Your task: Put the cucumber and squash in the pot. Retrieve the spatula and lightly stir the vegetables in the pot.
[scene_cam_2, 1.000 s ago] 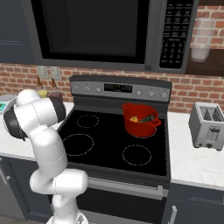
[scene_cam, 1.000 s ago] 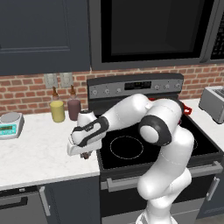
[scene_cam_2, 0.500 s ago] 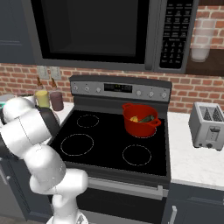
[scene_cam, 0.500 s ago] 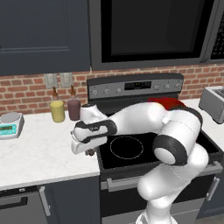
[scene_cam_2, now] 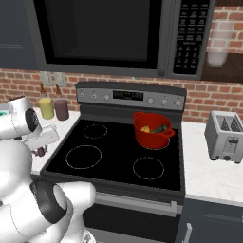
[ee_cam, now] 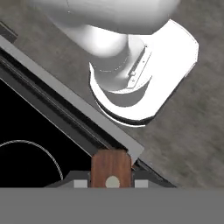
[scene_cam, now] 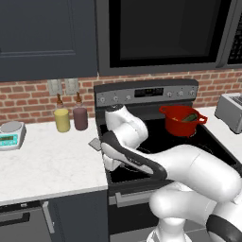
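Red and deep, the pot (scene_cam_2: pixel 152 130) stands on the far right burner of the stove (scene_cam_2: pixel 118 156), and inside it a dark green cucumber (scene_cam_2: pixel 160 128) lies beside a small yellow squash (scene_cam_2: pixel 145 129). So the first half of the job looks done: both vegetables are already in the pot.

What is left is the stirring. The gripper (ee_cam: pixel 111 180) is pressed together on the reddish-brown wooden handle of the spatula (ee_cam: pixel 111 168), as the hand view shows, with the handle standing up between the two dark finger tips. Beyond it lie the front edge of the stove and the grey floor, so the hand points steeply downward. In the left base view the grey blade of the spatula (scene_cam: pixel 95 144) peeks out just left of the arm, over the near left edge of the stove beside the white counter (scene_cam: pixel 47 163).

The spatula is well apart from the pot. It must be carried right and far across the stove, dipped in, then moved gently among the vegetables.
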{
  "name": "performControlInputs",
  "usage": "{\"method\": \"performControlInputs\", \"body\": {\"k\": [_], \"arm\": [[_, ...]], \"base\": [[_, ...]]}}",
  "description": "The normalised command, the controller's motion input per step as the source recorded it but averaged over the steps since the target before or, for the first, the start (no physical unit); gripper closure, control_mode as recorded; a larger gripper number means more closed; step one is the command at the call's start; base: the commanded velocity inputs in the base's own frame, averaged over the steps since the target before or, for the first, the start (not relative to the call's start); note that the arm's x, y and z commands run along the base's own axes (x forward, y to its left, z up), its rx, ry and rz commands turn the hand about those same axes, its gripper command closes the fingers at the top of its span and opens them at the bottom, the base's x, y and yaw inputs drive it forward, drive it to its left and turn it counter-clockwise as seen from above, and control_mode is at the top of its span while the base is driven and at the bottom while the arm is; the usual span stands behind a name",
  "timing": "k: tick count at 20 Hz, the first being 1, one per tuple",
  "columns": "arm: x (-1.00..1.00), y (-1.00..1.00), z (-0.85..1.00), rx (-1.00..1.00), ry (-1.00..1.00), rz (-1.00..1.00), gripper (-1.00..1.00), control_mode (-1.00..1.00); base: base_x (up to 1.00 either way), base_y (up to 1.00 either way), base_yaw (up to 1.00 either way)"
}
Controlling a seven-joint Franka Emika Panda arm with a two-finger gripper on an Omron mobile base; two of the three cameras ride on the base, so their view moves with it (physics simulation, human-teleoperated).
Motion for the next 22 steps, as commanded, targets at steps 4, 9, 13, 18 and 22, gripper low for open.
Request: {"method": "performControlInputs", "body": {"k": [4, 9, 13, 18, 22], "arm": [[-0.52, -1.0, 0.9, -0.21, 0.0, 0.17, 1.0, -1.0], [-0.26, -1.0, 0.9, -0.27, 0.0, 0.12, 1.0, -1.0], [-0.03, -1.0, 0.71, -0.37, 0.02, 0.13, 1.0, -1.0], [0.0, -1.0, 0.45, -0.46, 0.06, 0.11, 1.0, -1.0], [0.02, -1.0, 0.28, -0.51, 0.04, 0.07, 1.0, -1.0]], "base": [[0.0, 0.0, 0.0], [0.0, 0.0, 0.0], [0.0, 0.0, 0.0], [0.0, 0.0, 0.0], [0.0, 0.0, 0.0]]}}
